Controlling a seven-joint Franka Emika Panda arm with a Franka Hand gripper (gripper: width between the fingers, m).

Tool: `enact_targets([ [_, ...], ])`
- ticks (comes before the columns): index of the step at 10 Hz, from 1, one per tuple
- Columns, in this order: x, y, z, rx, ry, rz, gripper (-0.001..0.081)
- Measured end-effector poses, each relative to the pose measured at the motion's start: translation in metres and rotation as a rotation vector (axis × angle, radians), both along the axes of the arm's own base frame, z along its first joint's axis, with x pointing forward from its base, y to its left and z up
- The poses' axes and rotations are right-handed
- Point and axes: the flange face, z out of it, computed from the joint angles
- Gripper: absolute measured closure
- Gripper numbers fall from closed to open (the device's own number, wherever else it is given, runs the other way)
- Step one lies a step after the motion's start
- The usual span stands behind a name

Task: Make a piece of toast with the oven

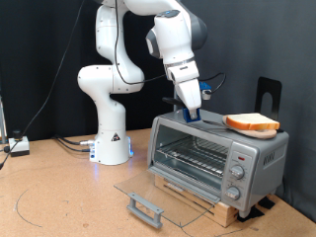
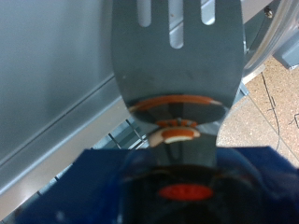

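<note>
So the gripper (image 1: 192, 117) is clamped on a slotted spatula (image 2: 177, 51) over the oven (image 1: 215, 158) top; the toast (image 1: 252, 123) sits on that top, and the glass door (image 1: 158, 193) hangs open.

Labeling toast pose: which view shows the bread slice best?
Exterior view. The piece of toast lies in plain sight on top of the oven, at its right end, with the gripper beside it. The wrist view shows no toast, only a slotted spatula close up.
</note>
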Motion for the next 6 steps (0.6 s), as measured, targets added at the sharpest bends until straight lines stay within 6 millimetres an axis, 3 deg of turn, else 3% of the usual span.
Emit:
enact_targets([
  [6,0.0014,0.0007,0.0030,0.001,-0.006,0.001,0.0396],
])
